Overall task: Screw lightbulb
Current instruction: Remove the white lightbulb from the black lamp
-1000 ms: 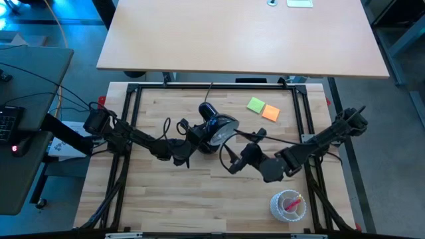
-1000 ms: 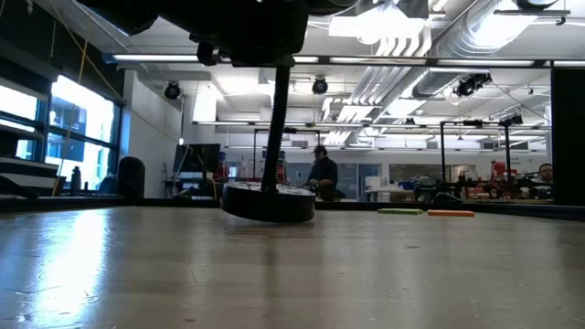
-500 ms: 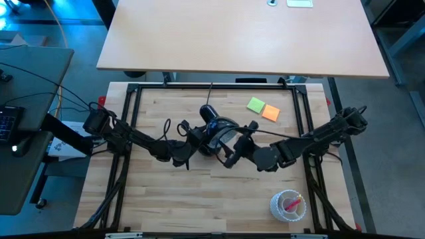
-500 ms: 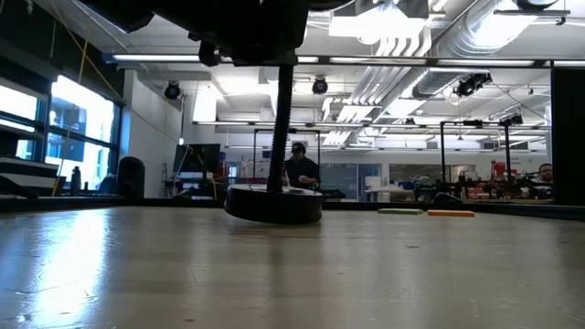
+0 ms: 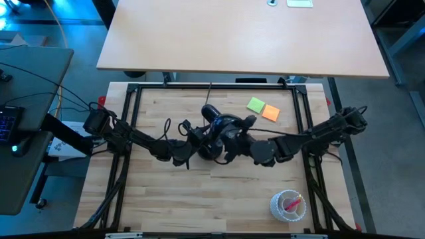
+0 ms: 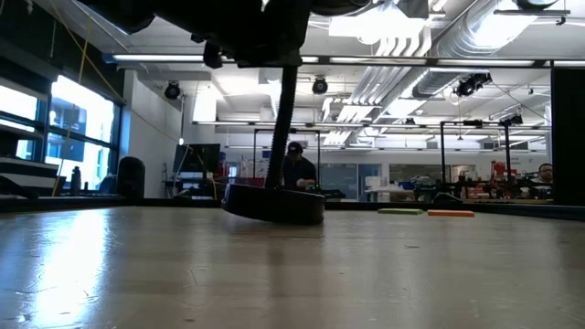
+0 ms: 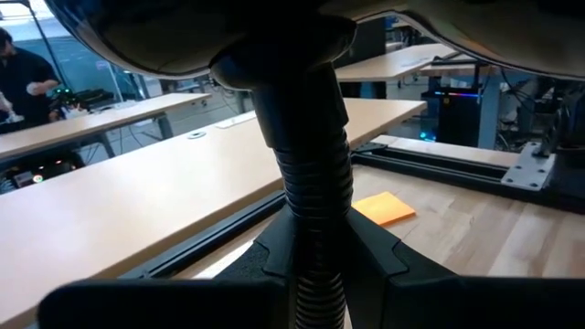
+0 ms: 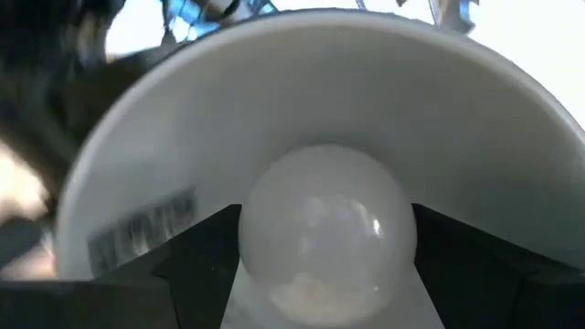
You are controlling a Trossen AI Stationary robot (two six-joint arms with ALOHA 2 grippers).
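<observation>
Over the last second the right gripper [image 5: 234, 141] has been advanced across the table [image 5: 199, 199] to the lamp [image 5: 222, 126], and its fingers are around the lightbulb [image 8: 320, 228], now inside the white shade [image 8: 512, 137]. The lamp neck [image 7: 306, 183] is clamped by the left gripper [image 5: 189, 143]. The bulb is judged to be at the socket, with threading still required.
</observation>
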